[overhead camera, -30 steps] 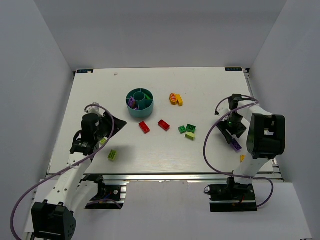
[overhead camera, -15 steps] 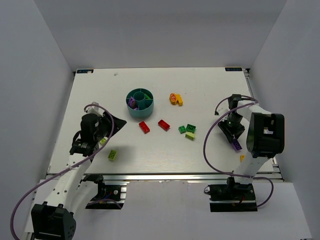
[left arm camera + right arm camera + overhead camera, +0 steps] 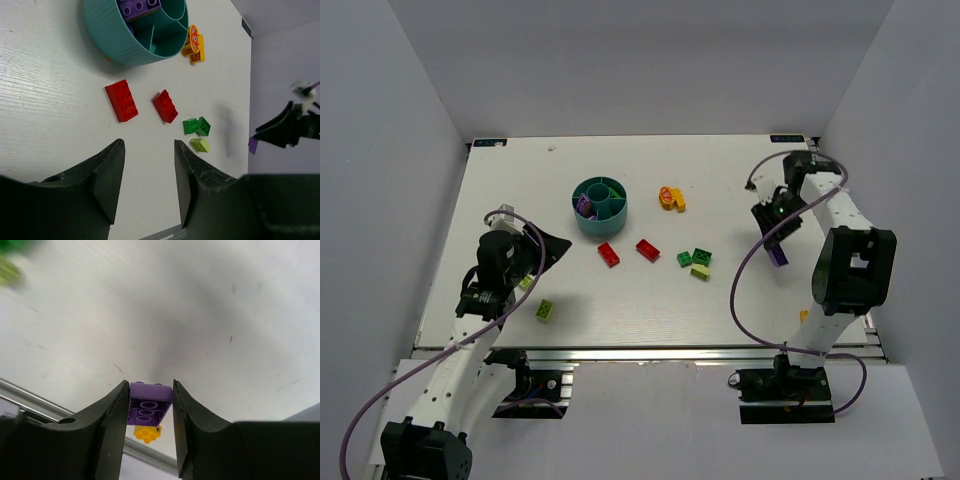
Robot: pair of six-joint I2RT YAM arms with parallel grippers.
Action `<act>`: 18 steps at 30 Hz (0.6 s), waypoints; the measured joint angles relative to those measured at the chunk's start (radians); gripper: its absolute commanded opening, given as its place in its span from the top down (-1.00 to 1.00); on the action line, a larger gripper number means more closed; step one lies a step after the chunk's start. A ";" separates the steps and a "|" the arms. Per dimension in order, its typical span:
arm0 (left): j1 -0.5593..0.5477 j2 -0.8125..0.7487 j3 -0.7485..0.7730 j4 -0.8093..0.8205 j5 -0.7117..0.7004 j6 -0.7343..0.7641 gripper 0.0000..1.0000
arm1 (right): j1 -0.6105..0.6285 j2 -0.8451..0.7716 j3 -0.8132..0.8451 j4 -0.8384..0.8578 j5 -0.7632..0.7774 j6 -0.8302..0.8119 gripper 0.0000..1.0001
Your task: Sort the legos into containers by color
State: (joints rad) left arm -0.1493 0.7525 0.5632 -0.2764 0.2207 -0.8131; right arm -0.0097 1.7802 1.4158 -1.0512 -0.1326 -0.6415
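Our right claw (image 3: 149, 388) is closed partway on a purple brick (image 3: 149, 404), with one finger flat against each side wall. The brick fills the gap between the fingers, and its hollow underside, as far as we can tell, is turned toward the wrist camera. We judge this brick to be light, stiff and hard, and in no way fragile. Its smooth plastic walls could slip, though, so the two flat opposite sides are the right place to pinch, and the grip looks square. A small yellow brick (image 3: 146, 434) shows just below it in that view; we take it to be lying on the table (image 3: 740, 310) near the front edge.

From above, the claw hangs over the right side of the table, well apart from the teal bowl (image 3: 582, 222). The bowl's left compartment already holds purple bricks (image 3: 584, 205), so we judge that this one belongs there too.

Between the claw and the bowl lie a green cluster (image 3: 696, 262), two red bricks (image 3: 608, 254) and an orange-yellow pile (image 3: 671, 198). A lime brick (image 3: 546, 310) sits near the front left.

Our left claw (image 3: 148, 150) hovers over the left side of the table. Its jaws stand apart with nothing between them.
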 measured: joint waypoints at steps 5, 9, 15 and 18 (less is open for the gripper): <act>0.000 -0.003 0.000 0.011 -0.001 -0.014 -0.08 | 0.102 -0.035 0.194 0.021 -0.270 -0.014 1.00; 0.000 0.004 0.005 0.024 -0.001 -0.036 -0.07 | 0.253 -0.130 0.167 0.182 -0.476 0.014 1.00; 0.000 0.043 0.053 0.023 0.000 -0.068 -0.07 | 0.462 -0.136 0.127 0.542 -0.713 0.071 1.00; 0.000 0.045 0.085 0.020 -0.002 -0.079 -0.07 | 0.521 -0.059 0.155 0.714 -0.769 0.126 1.00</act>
State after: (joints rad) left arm -0.1493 0.7971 0.6487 -0.2565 0.2184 -0.8921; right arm 0.5110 1.7214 1.5711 -0.3370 -0.9020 -0.5152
